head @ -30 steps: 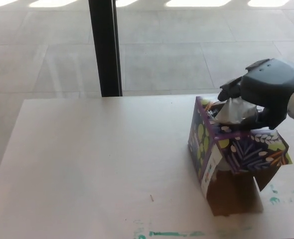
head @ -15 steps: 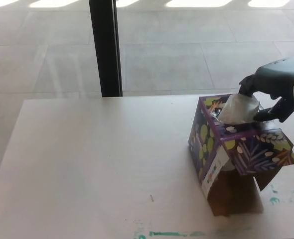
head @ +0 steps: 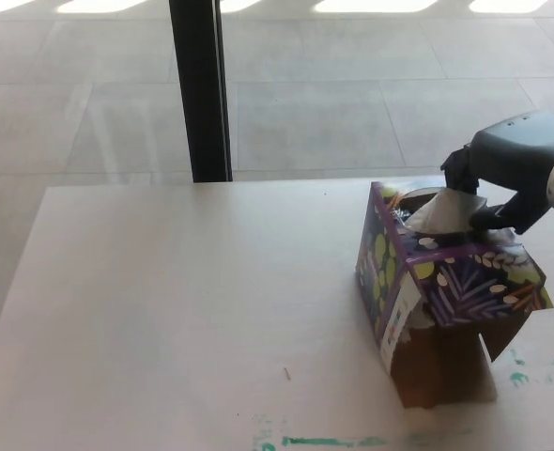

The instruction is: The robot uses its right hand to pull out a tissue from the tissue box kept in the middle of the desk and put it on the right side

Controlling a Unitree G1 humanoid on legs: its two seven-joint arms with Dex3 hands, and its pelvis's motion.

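My black fingers point(head: 491, 220) are pinching the white tissue point(head: 443, 211). My thumb is on the near side of it and my fingers are on the far side, so the tissue is squeezed between them. My right hand point(head: 502, 178) comes in from the right edge, above the box. The tissue sticks up out of the top of the tissue box point(head: 446, 287). Its lower end is inside the slot in the box. The box is purple with green and orange leaves. It stands upright, with its brown inside showing at the open front. It sits on the right part of the pale desk point(head: 183, 310). Behind the desk there is a black post point(head: 198, 89) and a grey tiled floor point(head: 352, 94).
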